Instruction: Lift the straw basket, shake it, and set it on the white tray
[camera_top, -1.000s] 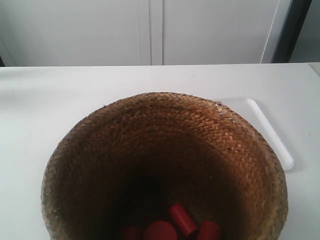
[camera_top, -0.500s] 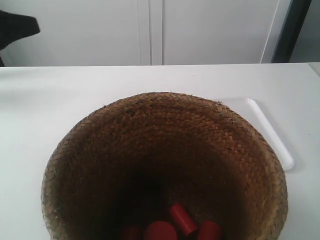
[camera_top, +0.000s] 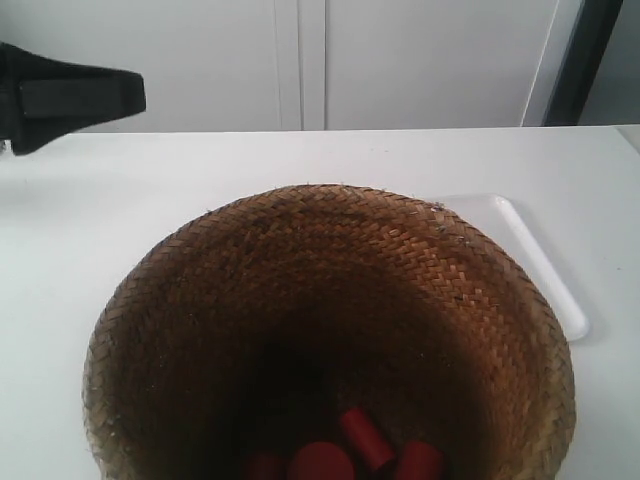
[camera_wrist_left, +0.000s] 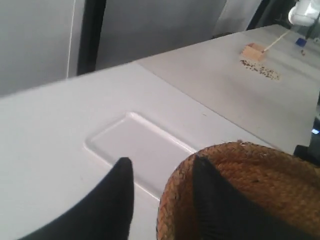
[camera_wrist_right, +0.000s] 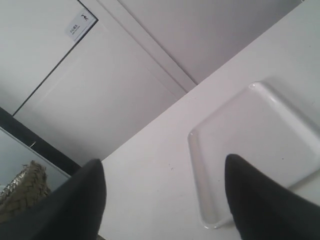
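The straw basket (camera_top: 330, 300) fills the front of the exterior view, standing on the table with red cylinders (camera_top: 360, 440) at its bottom. The white tray (camera_top: 545, 270) lies behind it to the right, partly hidden by the rim. My left gripper (camera_wrist_left: 161, 160) is open. One finger lies over the basket (camera_wrist_left: 260, 170) rim in the picture and the other over the table beside the tray (camera_wrist_left: 135, 145); I cannot tell whether either touches. My right gripper (camera_wrist_right: 164, 160) is open above the table near the tray (camera_wrist_right: 260, 135), with a bit of basket (camera_wrist_right: 22, 192) at the picture's edge.
A black arm (camera_top: 70, 100) reaches in at the exterior view's left edge, above the white table (camera_top: 150, 190). White cabinet doors (camera_top: 300, 60) stand behind the table. On a neighbouring table sit a small wooden box (camera_wrist_left: 252, 50) and scattered crumbs (camera_wrist_left: 260, 70).
The black arm has come in from the exterior view's left edge and reached farther right. The basket, red cylinders and tray have not moved.
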